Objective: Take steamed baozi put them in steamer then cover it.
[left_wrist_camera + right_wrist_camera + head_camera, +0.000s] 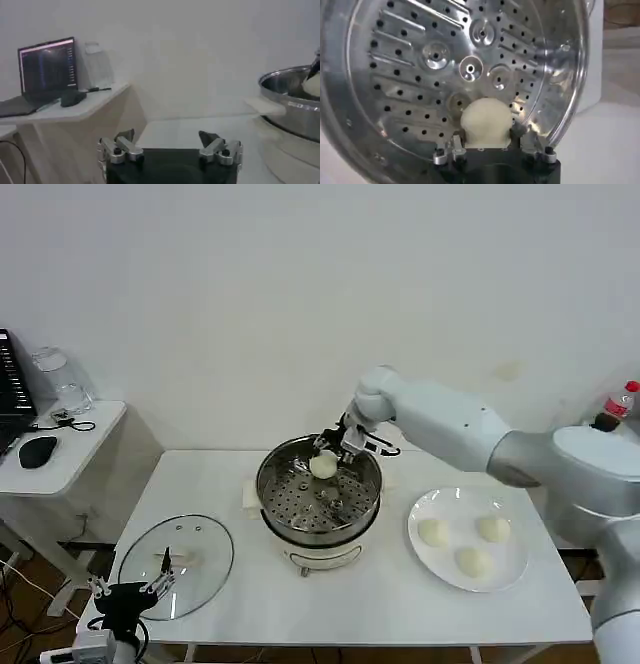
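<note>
Above the white table (250, 484), right pincer (487, 142) clasps a baozi (486, 120) over the steamer (275, 484).

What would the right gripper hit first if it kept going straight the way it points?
Probably the steamer's perforated tray: the right gripper, shut on a baozi, points at it from above the rim. Depth is unclear.

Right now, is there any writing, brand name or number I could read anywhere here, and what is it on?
No text here is readable.
Bottle with red cap and red label, beside the robot's right arm: label too small to read.
Laptop on the side desk: lit screen with rows of blurred text, not legible.
Steamer, cover, plate: no markings visible.
</note>
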### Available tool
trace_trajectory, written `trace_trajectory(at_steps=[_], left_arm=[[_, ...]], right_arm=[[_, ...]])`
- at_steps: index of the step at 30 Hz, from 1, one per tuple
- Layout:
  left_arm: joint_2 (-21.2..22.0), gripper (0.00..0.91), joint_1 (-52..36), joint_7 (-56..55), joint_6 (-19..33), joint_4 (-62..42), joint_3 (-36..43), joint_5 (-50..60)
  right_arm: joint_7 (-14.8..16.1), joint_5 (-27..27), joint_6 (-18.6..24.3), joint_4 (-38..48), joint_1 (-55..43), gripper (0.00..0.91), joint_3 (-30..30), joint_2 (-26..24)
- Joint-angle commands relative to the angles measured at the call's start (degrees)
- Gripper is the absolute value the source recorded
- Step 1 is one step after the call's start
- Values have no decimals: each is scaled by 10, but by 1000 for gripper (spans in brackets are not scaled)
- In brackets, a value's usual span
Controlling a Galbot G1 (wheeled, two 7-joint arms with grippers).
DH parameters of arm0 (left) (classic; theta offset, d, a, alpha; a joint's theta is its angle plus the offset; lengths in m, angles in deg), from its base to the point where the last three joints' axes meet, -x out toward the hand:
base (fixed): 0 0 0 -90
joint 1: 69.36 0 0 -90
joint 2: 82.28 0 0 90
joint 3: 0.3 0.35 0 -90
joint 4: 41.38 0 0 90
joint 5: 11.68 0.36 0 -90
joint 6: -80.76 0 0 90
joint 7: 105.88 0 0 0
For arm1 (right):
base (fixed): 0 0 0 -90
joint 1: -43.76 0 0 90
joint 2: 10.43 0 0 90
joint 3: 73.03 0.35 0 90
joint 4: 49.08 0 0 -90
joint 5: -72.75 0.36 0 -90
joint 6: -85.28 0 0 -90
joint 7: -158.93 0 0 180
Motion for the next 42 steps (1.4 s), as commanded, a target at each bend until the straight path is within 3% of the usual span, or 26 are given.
trace_trajectory(at_steps=[1,9,11,12,18,21,27,28,35,38,42], left_arm=[[1,907,1,0,0,0,2,0],[0,907,1,-1,1,2,2,0],[0,907,2,-1,1,3,2,0],[0,907,2,-1,1,3,2,0],[3,907,2,-2,1,5,6,0],[2,907,2,-2,-1,11,9,0],[-10,907,-5,3,-14,23,16,-6],[-13,907,-7,4,-16,24,16,-7],[-30,907,-21,24,-23,31,35,4],[-38,907,-25,38,-21,31,44,10],[-50,907,-37,46,-17,26,54,15]], right_arm=[[-32,-53,44,71,16,615,24,37],[-38,-63,59,100,17,615,32,61],[-40,-61,60,93,16,856,27,59],[-40,-59,60,91,16,907,26,58],[-31,-1,36,61,2,907,5,40],[-3,85,-21,-18,-28,907,-23,-1],[25,301,-209,-221,-143,907,-103,-138],[26,317,-231,-252,-162,907,-114,-167],[44,342,-317,-348,-246,907,-185,-351],[58,339,-348,-397,-259,907,-219,-443],[74,335,-373,-457,-245,907,-240,-528]])
